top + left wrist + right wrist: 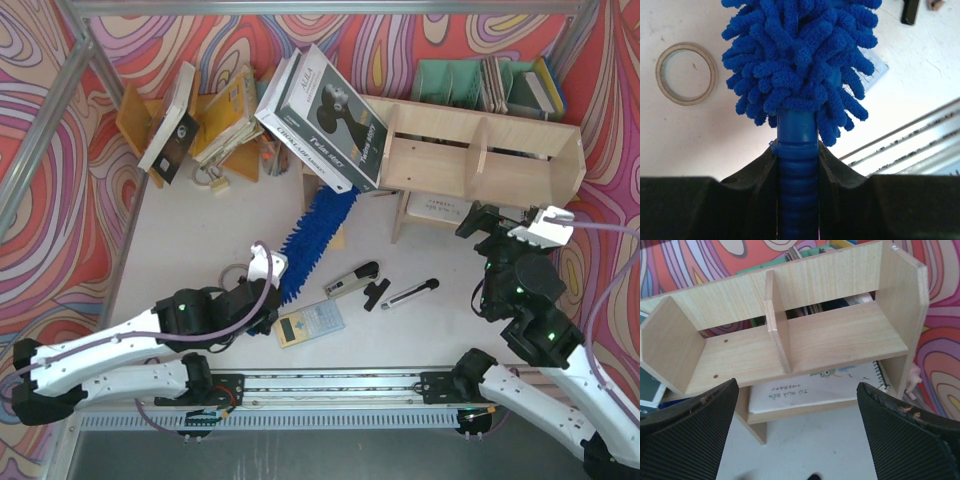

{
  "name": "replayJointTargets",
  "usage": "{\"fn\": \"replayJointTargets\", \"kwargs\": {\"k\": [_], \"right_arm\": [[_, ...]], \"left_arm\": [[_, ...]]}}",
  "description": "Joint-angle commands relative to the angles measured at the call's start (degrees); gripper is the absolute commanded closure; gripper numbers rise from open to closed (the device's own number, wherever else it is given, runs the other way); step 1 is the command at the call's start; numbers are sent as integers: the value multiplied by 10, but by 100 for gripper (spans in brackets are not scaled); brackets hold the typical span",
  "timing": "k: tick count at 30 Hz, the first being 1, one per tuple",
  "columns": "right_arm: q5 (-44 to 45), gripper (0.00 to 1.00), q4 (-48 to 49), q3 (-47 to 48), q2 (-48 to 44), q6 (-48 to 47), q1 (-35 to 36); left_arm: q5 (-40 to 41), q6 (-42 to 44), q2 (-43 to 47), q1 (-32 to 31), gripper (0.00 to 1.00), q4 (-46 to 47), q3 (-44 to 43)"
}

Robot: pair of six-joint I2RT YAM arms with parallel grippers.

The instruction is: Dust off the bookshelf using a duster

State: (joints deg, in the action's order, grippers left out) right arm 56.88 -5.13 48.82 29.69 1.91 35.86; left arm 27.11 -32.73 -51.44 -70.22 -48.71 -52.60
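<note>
The left gripper [272, 285] has its jaws pinching the handle of the duster [315, 232], whose head points to 1 o'clock over the surface, reaching the left end of the bookshelf [480, 150]. Best to lift clear, then sweep the top board lightly. The right gripper [796, 400], jaws spread, faces the shelf.

The left hand [797, 160] clamps the duster [797, 60] handle, arm stretched low; the right hand [796, 390] hovers, fingers wide.

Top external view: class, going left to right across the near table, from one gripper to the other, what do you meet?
left gripper (holding duster) → calculator → black-and-silver tool → black-and-white pen → right gripper
</note>
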Motion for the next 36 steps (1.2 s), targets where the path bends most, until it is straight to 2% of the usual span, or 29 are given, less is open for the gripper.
{"fn": "replayJointTargets", "kwargs": {"k": [1, 7, 20, 23, 26, 36], "right_arm": [[-3, 10, -91, 43, 49, 118, -3], [-27, 10, -139, 79, 89, 197, -3], [-31, 10, -162, 120, 140, 250, -3], [-31, 10, -170, 131, 150, 260, -3], [-32, 10, -177, 141, 155, 267, -3], [-35, 10, -199, 157, 145, 277, -3]], "left_arm": [[0, -20, 45, -38, 100, -30, -11], [-4, -48, 61, -106, 100, -94, -28], [175, -167, 42, -402, 100, -202, -67], [220, -190, 26, -450, 100, -228, -87], [254, -180, 27, -465, 100, -218, -100], [421, 9, 33, -464, 100, -80, -165]]}}
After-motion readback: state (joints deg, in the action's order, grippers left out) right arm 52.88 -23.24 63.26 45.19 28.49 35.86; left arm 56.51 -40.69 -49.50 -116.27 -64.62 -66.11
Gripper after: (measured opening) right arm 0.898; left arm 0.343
